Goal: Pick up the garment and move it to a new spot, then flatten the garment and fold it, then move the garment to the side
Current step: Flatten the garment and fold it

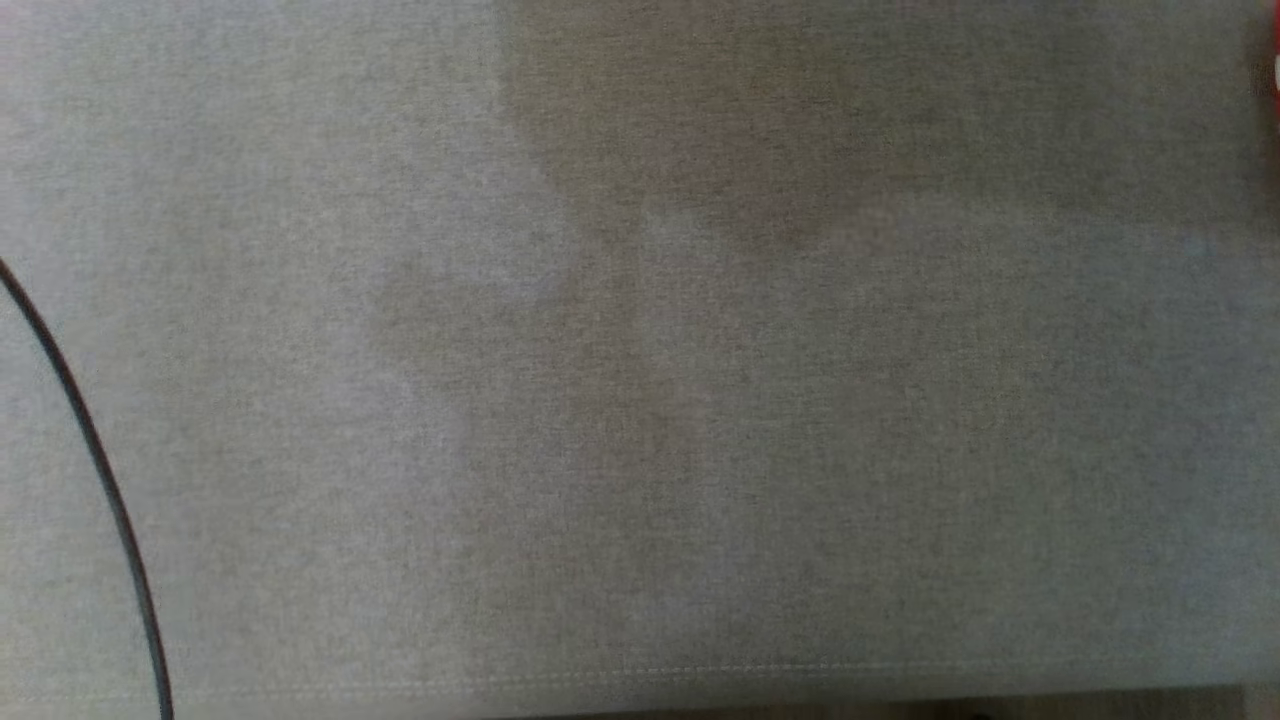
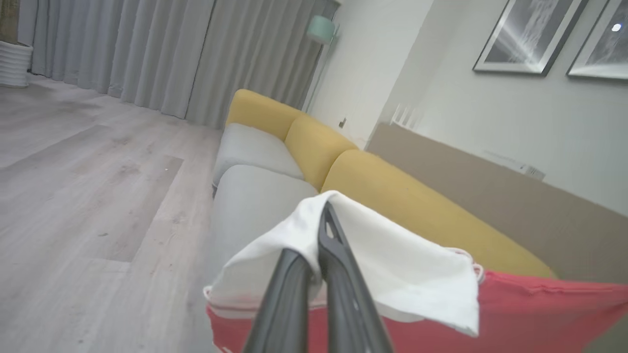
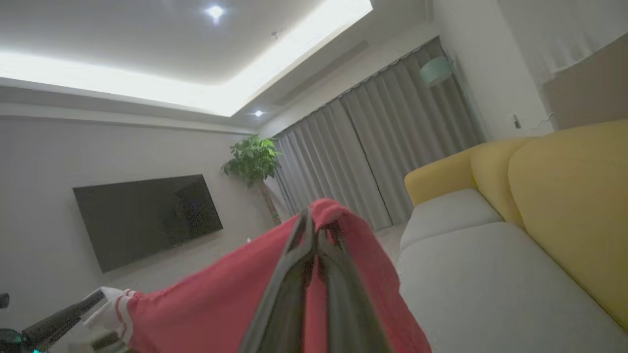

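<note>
At the foot of the left wrist view, the left gripper [image 2: 321, 235] has its two dark fingers pressed together on a white fold of the garment [image 2: 539, 314], whose red body stretches off to the right. Close to the right wrist camera, the right gripper [image 3: 316, 230] is clamped on a raised red edge. The cloth spans both arms, held up near a grey sofa seat [image 3: 490, 284]. Behind rise yellow back cushions [image 3: 574, 206], then grey curtains [image 3: 373, 162] and a wall-mounted television [image 3: 147, 215].
</note>
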